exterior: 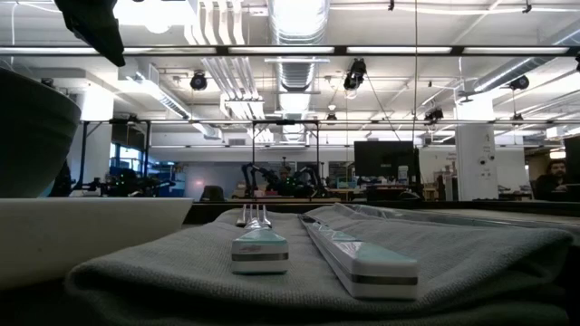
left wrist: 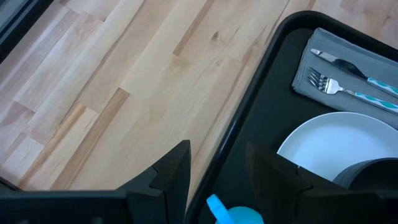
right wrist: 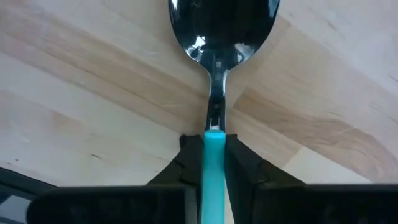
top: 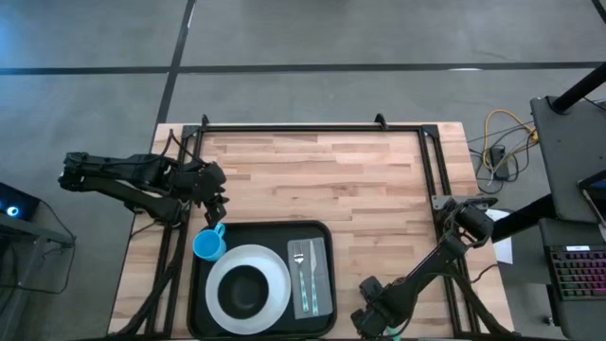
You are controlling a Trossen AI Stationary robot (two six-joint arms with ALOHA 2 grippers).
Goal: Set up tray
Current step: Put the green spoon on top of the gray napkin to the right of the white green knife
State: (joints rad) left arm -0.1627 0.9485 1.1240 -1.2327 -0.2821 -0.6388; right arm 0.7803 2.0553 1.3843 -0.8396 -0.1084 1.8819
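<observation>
The black tray (top: 327,237) lies at the table's near edge. It carries a white plate (top: 276,270) with a dark bowl (top: 246,292) on it, a blue cup (top: 209,246) in its far left corner, and a grey napkin (top: 322,284) bearing a fork (top: 300,270) and a knife (top: 312,275). My left gripper (top: 216,201) is open just beyond the cup; in its wrist view the gripper (left wrist: 217,168) stands over the tray's rim (left wrist: 239,124), with the cup (left wrist: 239,214) below it. My right gripper (top: 376,322), right of the tray, is shut on a teal-handled spoon (right wrist: 219,37). My right gripper (right wrist: 213,140) pinches the spoon's teal handle (right wrist: 214,152) between its two fingers, close to where the handle meets the metal neck. The spoon lies about level, crosswise to the fingers, and sticks out to one side of them, its bowl (right wrist: 221,25) over the bare wood.
The wooden table (top: 322,180) beyond the tray is bare, with a black frame along its far edge and sides. In the low view the fork (exterior: 258,244) and knife (exterior: 362,258) lie side by side on the napkin (exterior: 163,272), with the plate (exterior: 82,235) and bowl (exterior: 27,136) beside them.
</observation>
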